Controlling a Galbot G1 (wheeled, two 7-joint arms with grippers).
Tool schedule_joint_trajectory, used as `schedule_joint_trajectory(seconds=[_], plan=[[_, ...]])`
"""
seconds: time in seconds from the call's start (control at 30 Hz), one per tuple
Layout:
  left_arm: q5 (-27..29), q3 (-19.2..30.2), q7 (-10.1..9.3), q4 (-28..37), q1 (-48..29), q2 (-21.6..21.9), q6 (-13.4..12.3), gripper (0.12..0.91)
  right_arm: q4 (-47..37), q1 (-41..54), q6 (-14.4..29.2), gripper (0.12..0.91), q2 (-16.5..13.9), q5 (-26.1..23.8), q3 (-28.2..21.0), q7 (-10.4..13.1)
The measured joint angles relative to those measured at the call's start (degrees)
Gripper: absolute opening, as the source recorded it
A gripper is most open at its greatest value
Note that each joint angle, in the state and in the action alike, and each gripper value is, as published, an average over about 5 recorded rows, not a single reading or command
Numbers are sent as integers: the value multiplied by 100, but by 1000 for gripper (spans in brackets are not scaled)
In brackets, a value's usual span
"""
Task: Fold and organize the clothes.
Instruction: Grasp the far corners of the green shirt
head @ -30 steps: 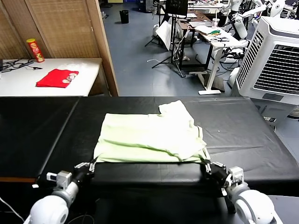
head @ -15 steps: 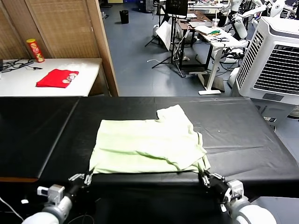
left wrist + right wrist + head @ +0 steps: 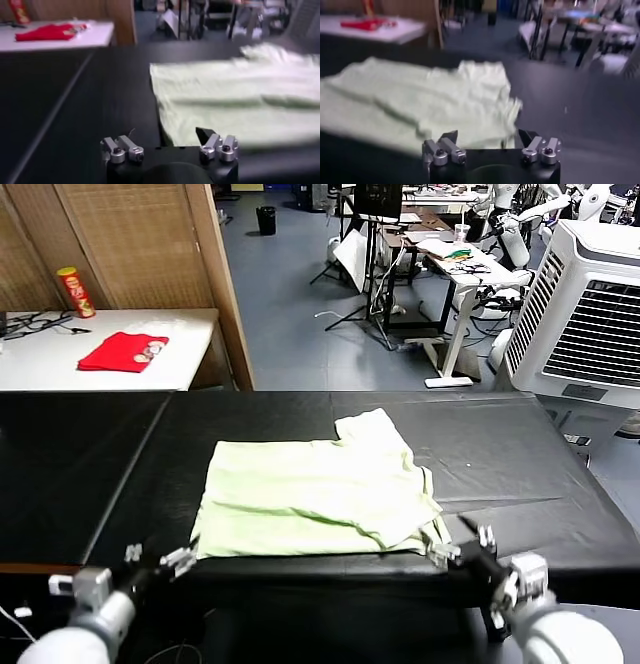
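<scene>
The left gripper and right gripper sit at the near edge, fingers spread, holding nothing. Just beyond them the pale green T-shirt lies folded and rumpled on the black tabletop, one sleeve pointing far. Farther left, a red garment rests on a white table.

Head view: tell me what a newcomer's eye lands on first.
The pale green T-shirt stands out at once, lying folded on the black table near its front edge. At the shirt's two near corners sit the left gripper and the right gripper, both open and holding nothing. Farther back on the left, a red folded garment lies on a white table.
</scene>
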Motion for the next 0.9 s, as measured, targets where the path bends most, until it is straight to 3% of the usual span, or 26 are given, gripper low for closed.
schedule_joint_trajectory(seconds=[0.17,0.4,0.6,0.7,0.9], plan=[[-373,486,-31,813,-1377,225,133,798,-1145,1475,63,798,103,47,-780,189],[-749,1489,188,2140,-3103,386,373,798,-2935,3101,125,798,326,135,-1727,269],[-618,2335,255,3250,-4247,279,490,798,-4200,4080,277,798,510,352,-2392,290],[-567,2648,329,3763,-4658,161,482,798,-4788,4495,228,798,638,455,-2652,212],[-598,2949,504,4492,-5108,-12,488,798,-5859,5117,113,798,995,429,-2877,-196]])
